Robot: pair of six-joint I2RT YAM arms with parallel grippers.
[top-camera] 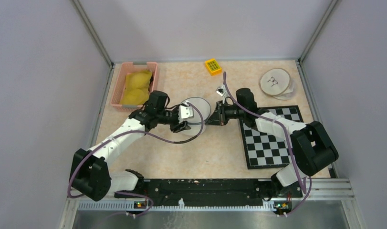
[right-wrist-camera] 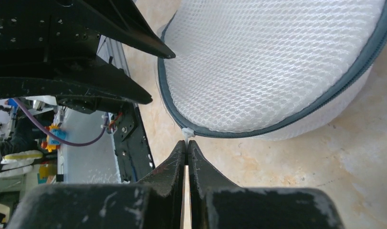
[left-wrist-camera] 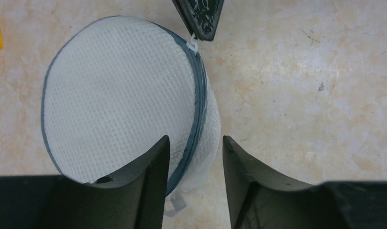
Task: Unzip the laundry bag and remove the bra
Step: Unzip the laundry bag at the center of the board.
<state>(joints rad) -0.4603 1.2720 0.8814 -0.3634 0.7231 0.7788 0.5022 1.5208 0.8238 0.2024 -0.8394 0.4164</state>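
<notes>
**Two grippers at the bag, zip not yet run**

From overhead, the round white mesh laundry bag (left-wrist-camera: pixel 120 95) sits near the middle of the table. The right gripper (right-wrist-camera: pixel 187 143) is at its 4 o'clock, fingers pressed together on the small white zipper pull (right-wrist-camera: pixel 186 132). The left gripper (left-wrist-camera: pixel 196 139) is at about 8 o'clock, jaws apart and holding nothing, with the bag's rim under the gap.

I'd judge this as the start of the unzipping. The dark zipper (left-wrist-camera: pixel 199 95) looks closed along every stretch I can see. The next move calls for the left fingers to pin the bag so it can't slide, while the right draws the pull around the rim.

The mesh is too dense to show any bra inside. Something yellow and padded (top-camera: pixel 136 88) lies in the pink basket (top-camera: pixel 116 90) at 10 o'clock, but I can't tell what it is.
</notes>
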